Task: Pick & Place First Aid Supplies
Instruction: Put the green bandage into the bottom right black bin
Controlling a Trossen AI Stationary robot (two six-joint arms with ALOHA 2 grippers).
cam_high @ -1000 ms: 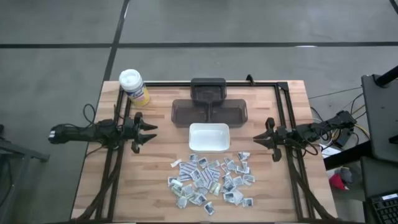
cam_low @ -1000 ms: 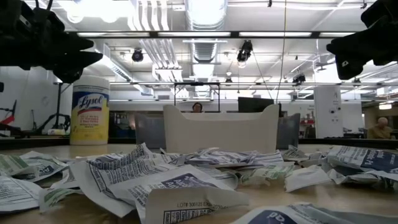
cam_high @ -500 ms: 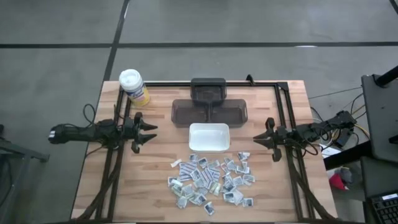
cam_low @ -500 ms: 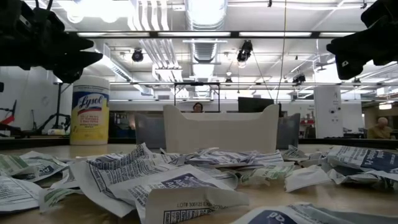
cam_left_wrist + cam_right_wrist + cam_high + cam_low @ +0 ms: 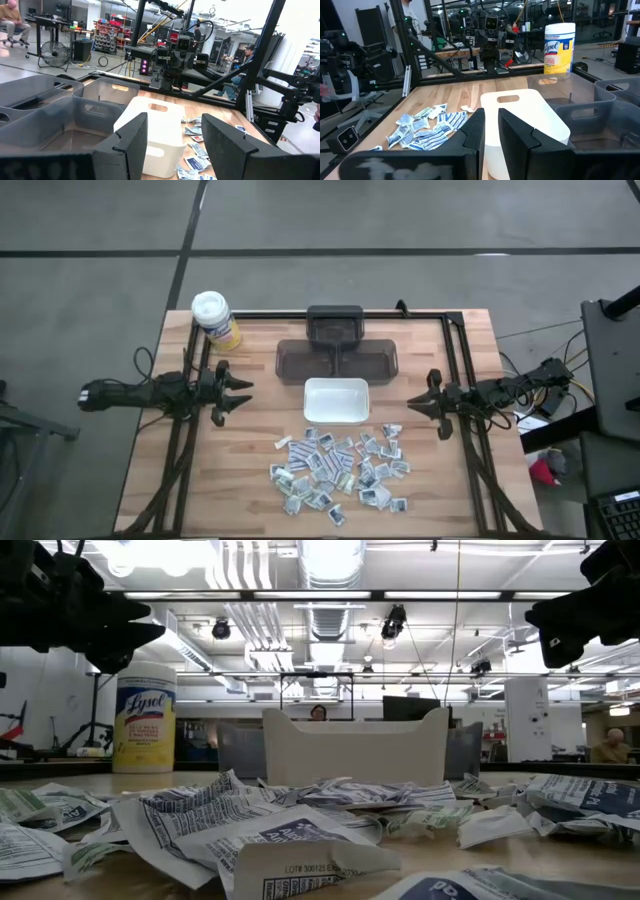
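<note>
High view: The first aid supplies (image 5: 338, 470) lie in a loose heap on the bench (image 5: 250, 480), on the near side of the white tray (image 5: 335, 400), just beside its near edge. The heap's long axis runs left to right across the bench; single packets point every way. The left pincer (image 5: 240, 394) and right pincer (image 5: 412, 406) hang level at either side of the tray, tips facing inward, well apart from the heap. This is judged a ready stance that leaves the pile reachable from both sides.

Low view: Packets (image 5: 290, 830) lie flat or crumpled, overlapping, in front of the tray (image 5: 355, 748). The yellow canister (image 5: 145, 717) stands upright, far left.

Left wrist view: The left pincer (image 5: 172, 137) stands partly open, holding nothing; the tray (image 5: 155, 125) and packets (image 5: 197, 150) lie ahead.

Right wrist view: The right pincer (image 5: 491, 131) shows a narrow gap between its fingers, holding nothing; packets (image 5: 427, 127) lie beside the tray (image 5: 525, 120).
</note>
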